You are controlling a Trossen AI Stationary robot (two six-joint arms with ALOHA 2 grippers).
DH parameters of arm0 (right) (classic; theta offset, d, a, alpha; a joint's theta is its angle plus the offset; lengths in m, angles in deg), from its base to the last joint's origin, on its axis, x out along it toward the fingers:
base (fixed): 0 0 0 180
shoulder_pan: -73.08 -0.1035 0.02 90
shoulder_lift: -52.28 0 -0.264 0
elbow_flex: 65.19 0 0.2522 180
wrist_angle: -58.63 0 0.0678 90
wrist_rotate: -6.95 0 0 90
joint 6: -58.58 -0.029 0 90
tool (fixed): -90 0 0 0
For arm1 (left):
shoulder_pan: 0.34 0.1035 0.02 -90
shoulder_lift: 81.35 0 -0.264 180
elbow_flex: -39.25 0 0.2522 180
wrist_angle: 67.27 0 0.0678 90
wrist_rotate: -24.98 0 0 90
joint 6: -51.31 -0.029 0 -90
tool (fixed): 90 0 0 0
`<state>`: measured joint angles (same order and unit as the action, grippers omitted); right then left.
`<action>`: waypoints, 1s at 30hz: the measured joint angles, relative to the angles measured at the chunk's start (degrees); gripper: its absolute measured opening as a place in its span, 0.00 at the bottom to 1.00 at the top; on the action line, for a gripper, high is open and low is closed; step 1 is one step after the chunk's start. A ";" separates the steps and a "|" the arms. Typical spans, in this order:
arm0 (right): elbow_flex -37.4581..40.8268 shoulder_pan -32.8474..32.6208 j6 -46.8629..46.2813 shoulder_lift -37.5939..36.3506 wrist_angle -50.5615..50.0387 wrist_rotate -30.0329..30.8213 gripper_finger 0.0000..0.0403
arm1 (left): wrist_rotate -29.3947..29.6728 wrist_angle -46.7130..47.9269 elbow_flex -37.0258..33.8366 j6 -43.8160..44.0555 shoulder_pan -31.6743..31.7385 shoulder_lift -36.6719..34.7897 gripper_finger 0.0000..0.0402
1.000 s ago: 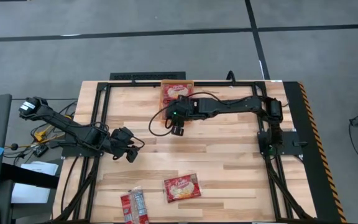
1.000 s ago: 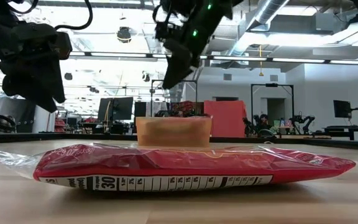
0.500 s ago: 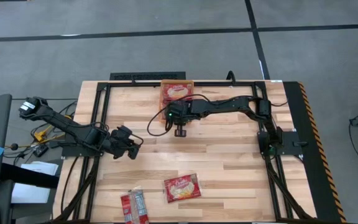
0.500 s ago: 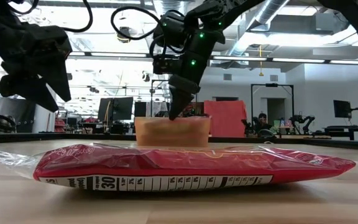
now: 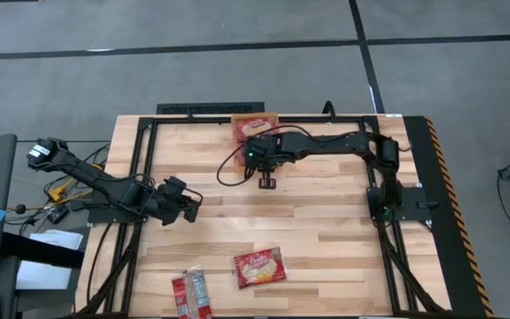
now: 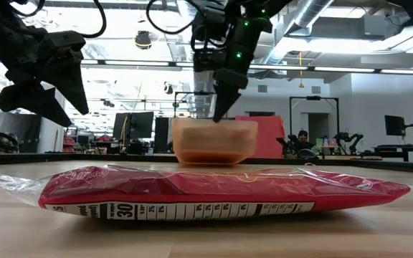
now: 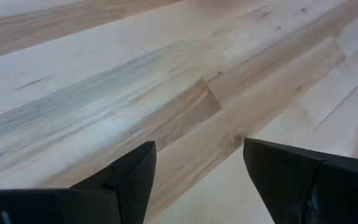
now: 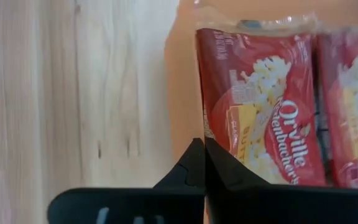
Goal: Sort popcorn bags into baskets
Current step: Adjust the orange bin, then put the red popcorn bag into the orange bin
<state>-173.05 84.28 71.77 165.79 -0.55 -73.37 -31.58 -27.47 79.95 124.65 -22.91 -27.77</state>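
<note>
The orange translucent basket [image 5: 255, 124] is at the middle of the table's far edge. Two red popcorn bags [image 8: 260, 106] [image 8: 353, 93] lie side by side in it. My right gripper [image 8: 204, 146] comes down on its near wall, also seen from the front [image 6: 217, 118], and is shut there. Another popcorn bag [image 5: 259, 268] lies flat on the near part of the table. A third [image 5: 191, 294] lies at the near edge. My left gripper [image 5: 187, 206] hangs open over bare wood at the left, holding nothing [image 7: 197, 180]. My right gripper pinches the top rim of the basket's near wall [image 8: 188, 118], one finger inside the basket and one outside. The fingers come from above, slanting down. The basket's near side stands raised in the low view. I cannot tell whether its far side rests on the table.
Black frame rails [image 5: 149, 142] run along the table's left, far and right sides. A black cable loop [image 5: 224, 173] hangs from the right arm. The table's right edge [image 5: 445, 177] is striped yellow and black. Bare wood lies between the basket and the near bags.
My right gripper has come down on the basket's near rim and shut on it. It has then gone a little toward the table's right edge. The basket has shifted with it, and its near side shows higher. My left gripper has rolled a little in place.
</note>
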 joint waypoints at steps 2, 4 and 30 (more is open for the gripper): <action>-0.17 0.38 -0.02 -0.23 0.75 -0.75 0.02 | 0.10 -0.02 0.00 0.02 0.00 0.00 0.57; -0.20 0.67 -0.03 -0.12 1.03 -2.60 0.03 | 0.20 0.00 0.00 0.26 0.00 0.00 0.57; -0.21 3.67 -4.31 -0.14 -6.42 -14.64 0.20 | -2.65 -1.74 0.00 -1.44 0.07 0.00 0.57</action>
<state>-173.26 87.94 67.46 165.65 -6.97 -88.00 -34.23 -29.21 79.95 123.21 -22.84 -27.77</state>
